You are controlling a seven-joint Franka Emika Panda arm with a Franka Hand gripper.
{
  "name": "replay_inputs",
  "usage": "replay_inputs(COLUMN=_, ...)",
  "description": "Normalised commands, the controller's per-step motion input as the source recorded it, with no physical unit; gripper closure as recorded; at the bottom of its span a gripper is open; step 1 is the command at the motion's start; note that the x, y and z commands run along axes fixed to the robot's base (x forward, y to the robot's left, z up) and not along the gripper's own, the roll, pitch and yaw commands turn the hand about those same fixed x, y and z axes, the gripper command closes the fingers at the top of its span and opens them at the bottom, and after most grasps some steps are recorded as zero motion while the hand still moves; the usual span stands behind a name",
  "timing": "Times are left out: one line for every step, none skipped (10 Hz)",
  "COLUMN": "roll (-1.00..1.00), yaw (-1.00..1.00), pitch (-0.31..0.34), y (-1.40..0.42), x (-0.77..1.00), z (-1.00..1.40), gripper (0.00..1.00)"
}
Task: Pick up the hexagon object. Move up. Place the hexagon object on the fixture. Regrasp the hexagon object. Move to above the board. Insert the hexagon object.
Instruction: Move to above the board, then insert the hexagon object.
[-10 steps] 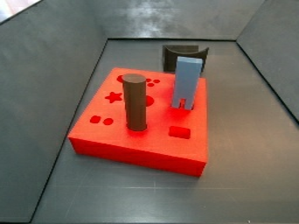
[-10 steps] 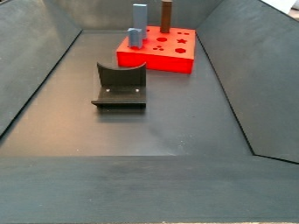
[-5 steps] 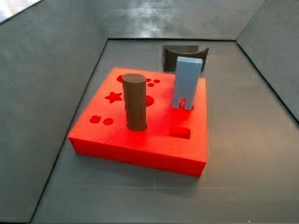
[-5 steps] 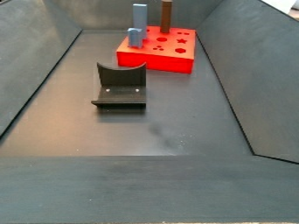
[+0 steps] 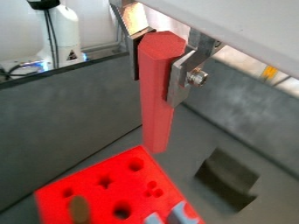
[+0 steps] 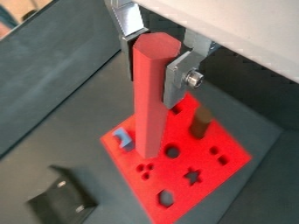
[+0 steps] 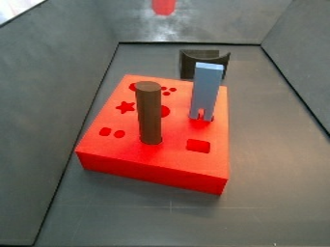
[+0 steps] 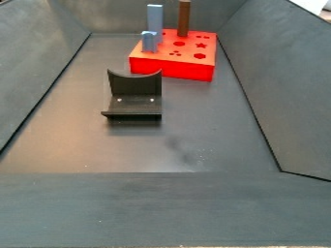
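High over the board: gripper, its 2 silver plates clamped on the hexagon bar, held upright near its top. Only the bar's lower tip enters a side view. Risk, as judged: a tilted or turned bar catching the hole rim. Brown cylinder and blue block crowd the board; fixture stands well apart, grey walls close around.

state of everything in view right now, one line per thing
gripper: shut on the hexagon object, high above the board
hexagon object: held upright, hanging clear of the board, not inserted
board: flat on the floor, several holes open
brown cylinder: standing upright in the board
light blue block: standing upright in the board
fixture: on the floor beside the board, nothing on it
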Motion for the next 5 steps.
replay_inputs(roll=-0.97, yaw=-0.07, pitch=0.058, y=-0.01, x=-0.07, z=0.00, gripper=1.00)
replay_inputs(roll=-0.66, yaw=-0.03, pitch=0.025, y=0.01, x=-0.06, z=0.00, gripper=1.00)
replay_inputs(roll=-0.38, yaw=-0.01, pitch=-0.005, y=0.01, x=-0.05, z=0.00, gripper=1.00)
replay_inputs(roll=-0.28, yaw=-0.01, pitch=-0.014, y=0.01, x=-0.04, z=0.00, gripper=1.00)
replay_inputs(roll=0.00, yaw=0.00, pitch=-0.007, y=0.00, x=0.00, z=0.00, gripper=1.00)
